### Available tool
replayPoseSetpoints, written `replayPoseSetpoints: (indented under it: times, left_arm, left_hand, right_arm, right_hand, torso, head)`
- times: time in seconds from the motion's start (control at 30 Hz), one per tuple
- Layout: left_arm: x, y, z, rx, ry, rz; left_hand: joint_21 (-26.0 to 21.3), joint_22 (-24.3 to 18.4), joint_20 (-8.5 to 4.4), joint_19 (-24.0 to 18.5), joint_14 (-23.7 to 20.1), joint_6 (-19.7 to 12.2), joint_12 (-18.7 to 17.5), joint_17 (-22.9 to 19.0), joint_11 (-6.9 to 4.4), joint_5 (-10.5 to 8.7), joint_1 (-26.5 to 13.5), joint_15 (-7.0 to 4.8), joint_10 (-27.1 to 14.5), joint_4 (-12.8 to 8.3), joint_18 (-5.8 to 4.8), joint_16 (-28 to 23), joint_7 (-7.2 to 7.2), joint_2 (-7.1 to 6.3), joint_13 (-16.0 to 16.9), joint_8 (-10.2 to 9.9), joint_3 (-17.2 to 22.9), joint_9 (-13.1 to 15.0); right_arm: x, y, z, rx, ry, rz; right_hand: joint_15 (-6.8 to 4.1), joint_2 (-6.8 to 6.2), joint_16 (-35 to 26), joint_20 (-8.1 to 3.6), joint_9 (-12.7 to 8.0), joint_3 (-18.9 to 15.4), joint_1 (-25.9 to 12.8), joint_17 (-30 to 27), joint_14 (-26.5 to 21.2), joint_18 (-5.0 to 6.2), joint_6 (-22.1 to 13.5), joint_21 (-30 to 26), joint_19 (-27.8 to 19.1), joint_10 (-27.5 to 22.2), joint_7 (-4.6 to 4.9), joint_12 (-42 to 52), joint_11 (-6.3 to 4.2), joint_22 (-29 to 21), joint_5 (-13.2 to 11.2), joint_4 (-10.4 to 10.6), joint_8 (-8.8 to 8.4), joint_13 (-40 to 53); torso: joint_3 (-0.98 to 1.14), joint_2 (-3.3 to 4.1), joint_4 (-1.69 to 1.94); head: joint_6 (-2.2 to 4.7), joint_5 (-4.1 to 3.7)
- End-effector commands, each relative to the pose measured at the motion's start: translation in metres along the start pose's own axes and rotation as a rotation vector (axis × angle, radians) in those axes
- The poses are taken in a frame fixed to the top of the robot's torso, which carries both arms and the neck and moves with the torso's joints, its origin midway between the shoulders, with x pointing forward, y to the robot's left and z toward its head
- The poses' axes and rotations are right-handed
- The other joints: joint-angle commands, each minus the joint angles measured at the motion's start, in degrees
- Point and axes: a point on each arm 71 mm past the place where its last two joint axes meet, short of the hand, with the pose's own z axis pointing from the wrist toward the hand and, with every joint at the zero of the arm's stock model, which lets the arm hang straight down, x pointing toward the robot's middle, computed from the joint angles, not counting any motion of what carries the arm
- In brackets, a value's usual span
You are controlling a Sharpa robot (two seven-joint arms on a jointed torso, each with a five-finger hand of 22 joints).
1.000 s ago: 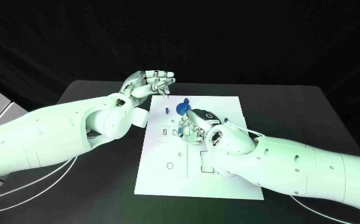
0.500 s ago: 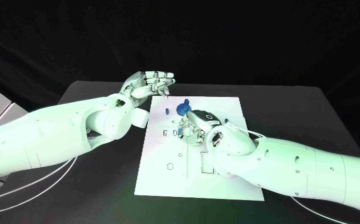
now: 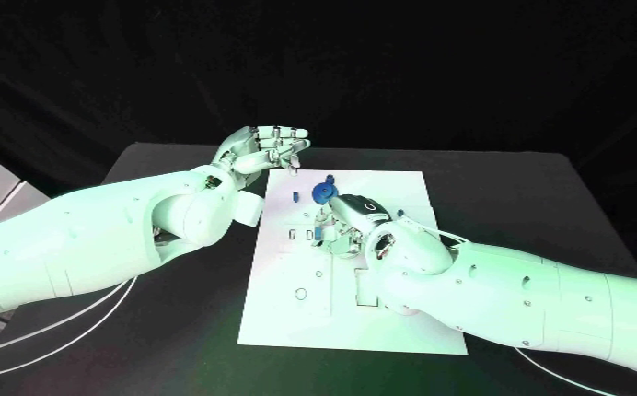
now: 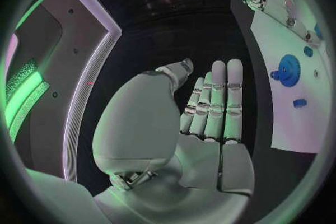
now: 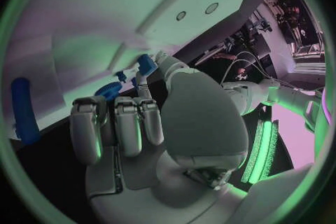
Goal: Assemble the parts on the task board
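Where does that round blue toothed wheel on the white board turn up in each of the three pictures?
Head view: round blue toothed wheel at the board's far end, just beyond the right hand.
Left wrist view: wheel on the board, beside the left hand.
Right wrist view: wheel behind the fingertips.
Shared landmark: white task board.

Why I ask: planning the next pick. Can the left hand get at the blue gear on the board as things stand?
Probably yes. The left hand hovers empty at the task board's far corner, and the blue gear lies uncovered nearby; the right hand sits just beside it, leaving little room.

a robotics lab: black table (image 3: 531,184), black backdrop, white task board (image 3: 399,313), glowing light strips.
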Motion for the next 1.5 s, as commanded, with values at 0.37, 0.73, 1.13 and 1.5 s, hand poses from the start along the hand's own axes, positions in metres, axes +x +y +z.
replayPoseSetpoints:
  times: [0.37,0.73,1.13,1.5]
  left_arm:
    - [-0.002,0.008,0.002,-0.097,0.042,0.132]
    - [-0.011,0.03,0.006,-0.349,0.162,0.449]
    - [0.002,0.036,0.014,-0.624,0.339,0.925]
    - [0.022,0.039,0.025,-0.732,0.387,1.014]
  left_hand:
    - [1.8,0.09,-1.05,1.85,3.72,1.58,7.03,2.24,-1.77,0.16,-5.91,-1.11,5.6,3.7,1.06,6.33,0.04,-1.23,3.24,2.44,-4.32,1.16]
    - [18.16,25.26,-4.35,20.74,26.87,4.43,48.75,36.23,-5.82,0.15,-9.92,-5.06,2.91,8.56,-3.53,39.26,-4.09,2.01,31.78,20.58,-14.41,12.3]
    - [21.78,32.02,-6.01,25.62,31.02,4.5,61.75,43.61,-7.65,0.07,-18.48,-6.57,8.8,8.82,-4.83,43.52,-5.96,3.86,46.54,27.15,-17.42,18.94]
    - [23.89,36.84,-6.03,28.68,32.81,1.68,62.75,47.38,-7.3,0.13,-18.65,-6.38,9.46,8.78,-5.83,45.28,-5.41,5.32,47.93,26.25,-18.79,20.08]
  right_arm:
    - [-0.025,0.0,-0.024,-0.13,-0.095,0.068]
    - [-0.088,-0.034,-0.05,-0.141,-0.099,0.285]
    - [-0.132,-0.101,-0.07,0.066,-0.163,0.38]
    - [-0.139,-0.118,-0.071,0.153,-0.19,0.382]
  right_hand:
    - [2.2,1.71,0.19,1.81,-2.02,-15.48,4.66,15.08,5.87,-0.16,-7.17,-1.64,3.86,5.09,2.21,-1.09,2.51,11.89,-1.12,4.03,-3.71,14.09]
    - [1.49,4.68,-0.39,1.34,-1.7,-12.52,9.34,13.4,5.44,1.45,-3.96,-8.4,0.59,3.54,1.27,-2.86,1.67,7.3,4.35,3.41,-0.92,12.73]
    - [1.38,4.55,-0.44,1.23,-1.67,-12.61,9.08,13.28,5.4,1.4,-3.84,-8.28,0.69,3.58,1.18,-2.81,1.56,7.41,4.62,3.62,-0.54,12.75]
    - [1.28,4.3,-0.49,1.09,-1.77,-12.72,8.68,13.18,5.38,1.37,-4.19,-8.28,0.82,3.73,1.11,-2.65,1.48,7.45,6.72,3.67,-0.15,12.85]
  torso:
    - [0.08,-0.43,-0.29]
    - [0.11,-1.43,-1.2]
    - [0.38,-2.05,-1.18]
    - [0.44,-1.93,-1.31]
  head:
    - [0.15,0.11]
    - [-0.37,0.58]
    - [-0.81,1.2]
    - [-1.21,1.25]
